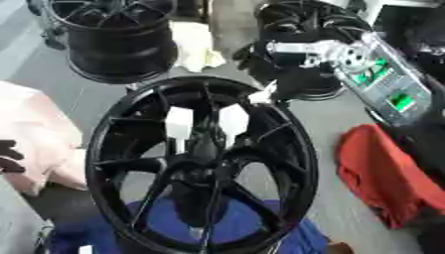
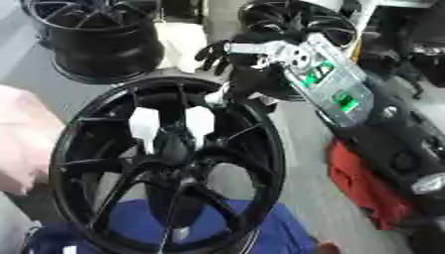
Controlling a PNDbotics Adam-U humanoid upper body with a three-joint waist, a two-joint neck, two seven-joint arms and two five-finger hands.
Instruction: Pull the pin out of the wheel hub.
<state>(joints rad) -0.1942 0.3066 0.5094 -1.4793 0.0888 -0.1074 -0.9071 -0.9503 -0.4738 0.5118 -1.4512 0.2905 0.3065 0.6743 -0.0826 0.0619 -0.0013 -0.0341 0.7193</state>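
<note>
A black spoked wheel hub [image 1: 201, 163] lies nearly flat in the middle, on a blue cloth [image 1: 260, 230]. A small white thing [image 1: 263, 94] shows at the hub's upper right rim; I cannot tell whether it is the pin. My right arm, silver with green parts [image 1: 387, 82], comes in from the upper right. My right hand [image 2: 215, 55] hangs just above and behind that rim, black fingers spread and relaxed, holding nothing that I can see. A dark shape at the left edge [image 1: 9, 156] looks like part of my left hand.
Two more black wheels stand behind, one at the back left [image 1: 113, 42] and one at the back right [image 1: 304, 22]. A red cloth [image 1: 382, 171] lies to the right, a pale pink cloth [image 1: 35, 134] to the left, a cream cloth [image 1: 195, 47] between the far wheels.
</note>
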